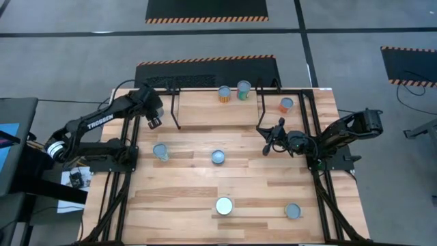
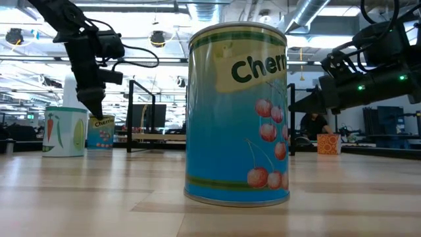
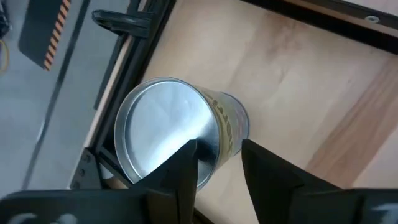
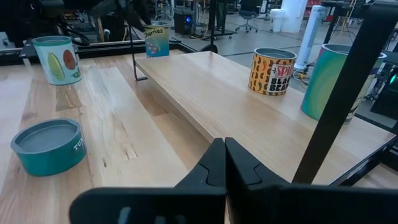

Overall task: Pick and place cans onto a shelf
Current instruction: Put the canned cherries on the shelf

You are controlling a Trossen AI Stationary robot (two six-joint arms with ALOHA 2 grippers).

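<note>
— Pale wood everywhere. The table [image 1: 205, 184] has wide bare boards through its middle. The cherry can [image 2: 237, 112], a flat teal tin [image 4: 48, 146], a vegetable can [image 4: 57, 59] and a blue-topped can [image 1: 293, 211] stand well apart on it.

— Where's it tight?

— At the left edge. The berry can [image 3: 161, 130] stands on the tabletop right beside the black frame [image 3: 124, 22], just off the left end of the shelf [image 4: 205, 87]. The left gripper [image 1: 154, 121] hangs directly over it, fingers apart, one tip above the rim.

— What's that can like?

— It's a smooth cylinder with a brushed silvery lid, a raised lip and a yellow-and-blue label.

— And the shelf?

— A narrow light plank on thin black legs. An orange-and-black can [image 4: 272, 71] and a green can [image 4: 326, 78] stand upright on it, near each other.

— The other arm?

— The right gripper [image 4: 225, 146] waits over the table's right side near the shelf's right leg, fingers pressed together and holding nothing.
</note>
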